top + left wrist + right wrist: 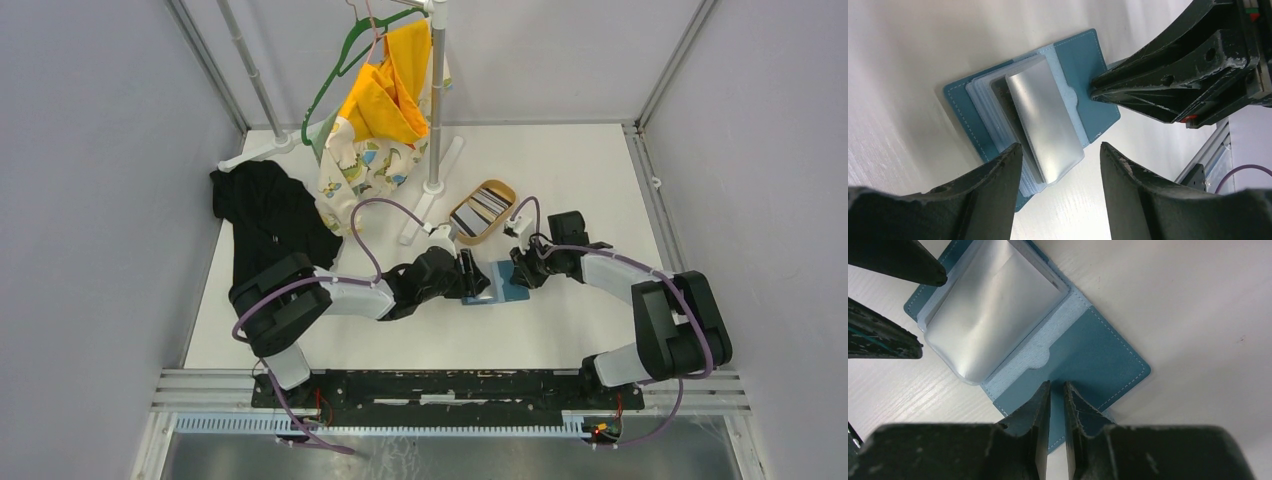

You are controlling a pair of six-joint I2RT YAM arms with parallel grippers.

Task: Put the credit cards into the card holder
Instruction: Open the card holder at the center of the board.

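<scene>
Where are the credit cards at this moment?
Top view, just right of centre: the credit cards lie in the oval wooden tray, beside the rack pole and beyond the card holder.

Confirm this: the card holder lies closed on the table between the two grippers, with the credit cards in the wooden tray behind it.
Wrong in one respect: the card holder lies open, not closed; the left wrist view shows its clear sleeves fanned out between the left gripper's fingers. The rest stands: the right gripper is opposite, the credit cards in the wooden tray.
</scene>
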